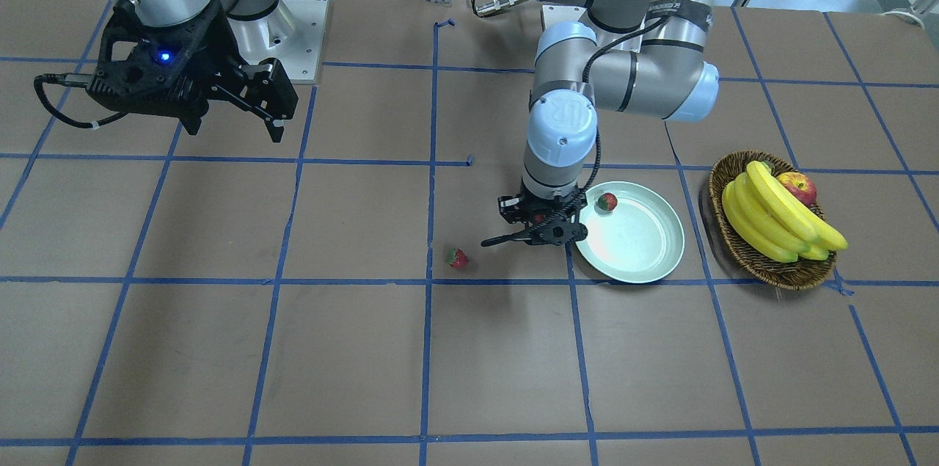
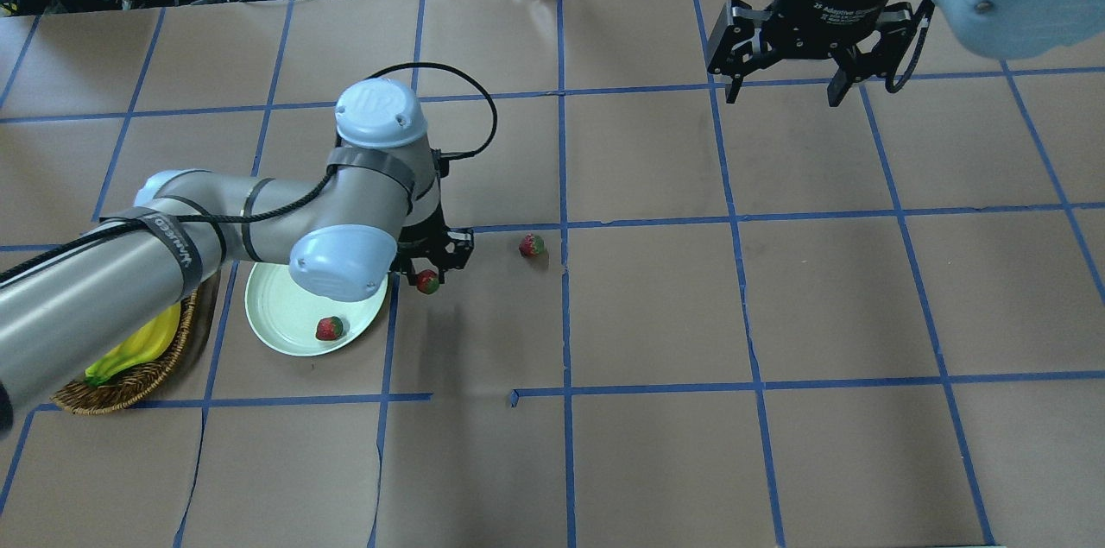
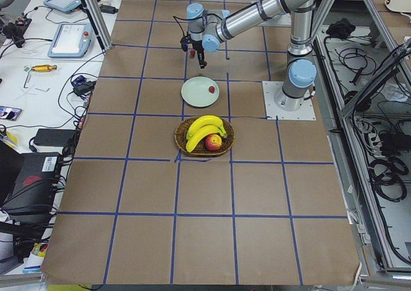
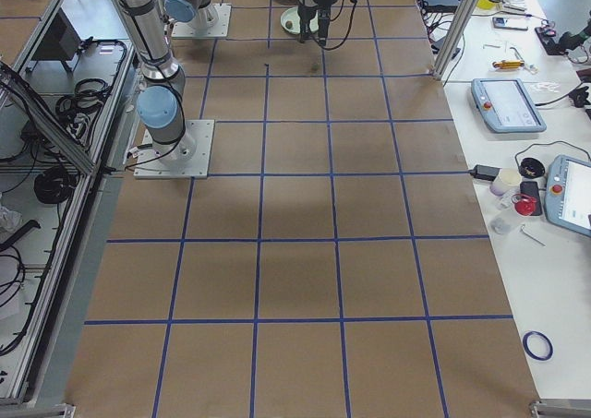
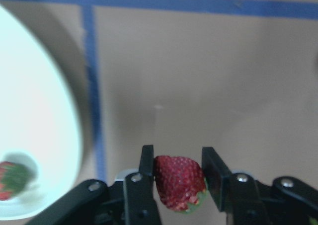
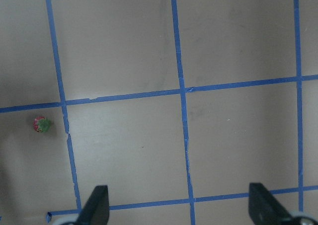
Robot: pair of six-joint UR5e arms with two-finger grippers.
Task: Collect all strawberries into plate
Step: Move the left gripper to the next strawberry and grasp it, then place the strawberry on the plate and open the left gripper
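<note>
Clamps a strawberry [image 5: 180,186] in the left gripper [image 5: 178,158], just outside the plate [image 2: 274,305] rim. Holds the right gripper [image 2: 785,97] spread wide, well apart. Shows a second strawberry [image 2: 329,328] inside the plate, a third strawberry [image 2: 531,245] loose on the table [image 2: 777,315].

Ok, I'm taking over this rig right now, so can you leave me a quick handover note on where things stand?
Left gripper: shut on the held strawberry, just beside the plate, not yet over it.
Right gripper: open, empty, raised over the table.
Done: one strawberry lies in the plate.
Left: drop the held one in, then fetch the last strawberry from the table.
</note>
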